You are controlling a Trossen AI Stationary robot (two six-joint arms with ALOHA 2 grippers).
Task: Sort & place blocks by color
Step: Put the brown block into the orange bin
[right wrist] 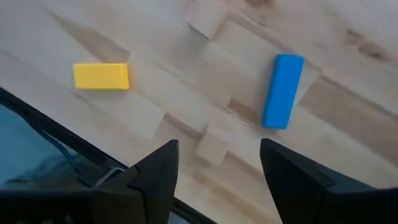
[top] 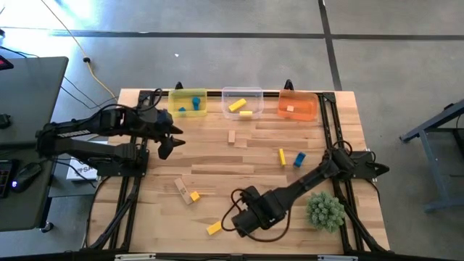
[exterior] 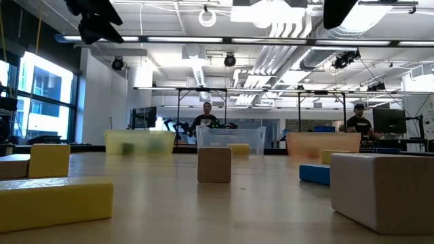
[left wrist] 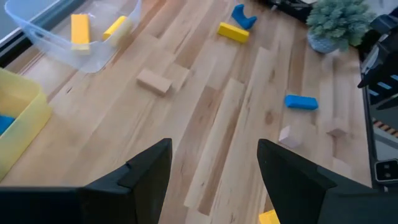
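Tabletop (top: 217, 163): yellow bin (top: 188, 102) holds blue blocks (top: 194, 103); both pincers apparently spread

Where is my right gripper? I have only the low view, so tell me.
Observer: The right gripper is over the table's front edge, beside a yellow block.
Operator: Report its fingers.
Observer: They are open, and its wrist view shows a plain wood cube between them on the table.
Operator: Now place the left arm.
Observer: The left gripper hovers open over the table's left side, just in front of the yellow bin.
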